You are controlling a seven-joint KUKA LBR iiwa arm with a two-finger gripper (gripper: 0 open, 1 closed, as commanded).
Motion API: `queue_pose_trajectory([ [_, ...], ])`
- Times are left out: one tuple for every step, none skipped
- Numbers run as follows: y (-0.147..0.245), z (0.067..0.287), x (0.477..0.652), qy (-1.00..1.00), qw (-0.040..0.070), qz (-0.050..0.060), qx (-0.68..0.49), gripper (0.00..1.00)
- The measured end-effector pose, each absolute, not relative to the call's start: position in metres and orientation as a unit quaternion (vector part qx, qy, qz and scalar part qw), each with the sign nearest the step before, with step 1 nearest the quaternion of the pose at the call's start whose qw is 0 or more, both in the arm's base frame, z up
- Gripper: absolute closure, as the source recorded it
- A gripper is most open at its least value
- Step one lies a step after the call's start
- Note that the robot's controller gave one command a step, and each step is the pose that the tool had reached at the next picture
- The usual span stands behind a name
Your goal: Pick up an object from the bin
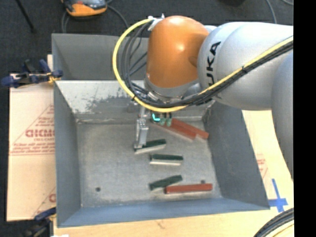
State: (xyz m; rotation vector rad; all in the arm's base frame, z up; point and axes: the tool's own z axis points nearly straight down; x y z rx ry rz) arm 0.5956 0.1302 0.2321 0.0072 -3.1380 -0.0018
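Tool [141, 140] sits at left end of dark green bar [156, 143], its opening impossible to tell; bar looks light, stiff, thin: pinch across width.

Grey metal bin [66, 147]: floor carried three dark-green flat bars [157, 143] [167, 158] [165, 182], three reddish-brown flat bars [190, 131] [188, 187], one small dark speck [98, 189].
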Motion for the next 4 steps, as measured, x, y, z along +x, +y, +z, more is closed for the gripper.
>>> queue_pose_trajectory([
  [0.130, 0.237, 0.597, -1.000, -0.002, -0.001, 0.001, 0.00],
  [0.104, 0.193, 0.585, -1.000, -0.005, -0.002, -0.012, 0.00],
  [0.062, 0.164, 0.584, -1.000, 0.001, 0.000, -0.012, 0.00],
  [0.053, 0.085, 0.555, -1.000, -0.001, 0.000, 0.024, 1.00],
])
